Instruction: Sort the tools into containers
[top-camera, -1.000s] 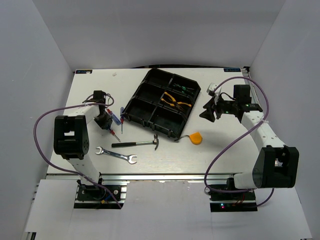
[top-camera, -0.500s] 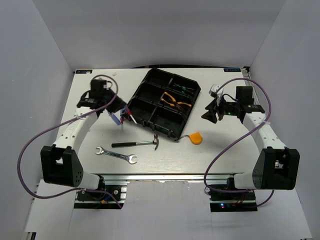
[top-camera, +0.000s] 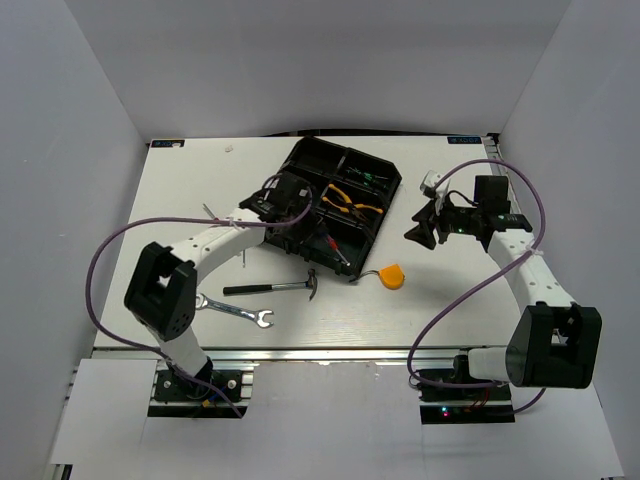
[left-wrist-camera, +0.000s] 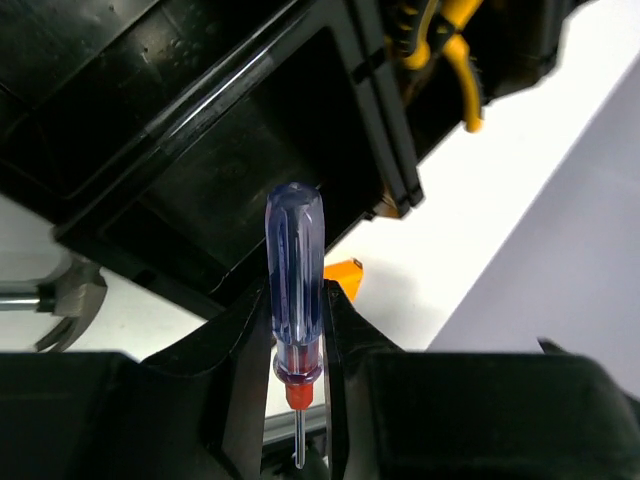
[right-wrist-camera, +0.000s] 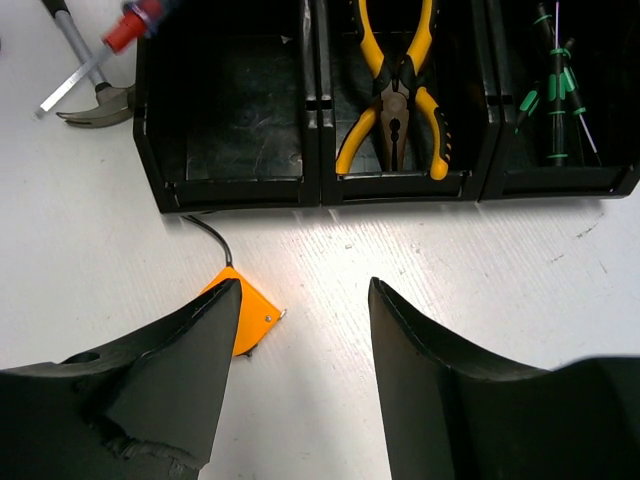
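The left gripper (left-wrist-camera: 297, 345) is clenched on the blue screwdriver (left-wrist-camera: 294, 250), with the black tray (left-wrist-camera: 180, 190) just ahead of it. The right gripper (right-wrist-camera: 304, 340) hangs released over the white counter (right-wrist-camera: 480, 250), the orange tape measure (right-wrist-camera: 248, 318) beside one finger. Pale grey walls (top-camera: 300, 70) enclose everything.

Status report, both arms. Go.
Left fingers shut on blue screwdriver, over the empty corner compartment of the tray. Right fingers open, empty, beside tape measure. Hammer, wrench on table. Nothing blocking the drop.
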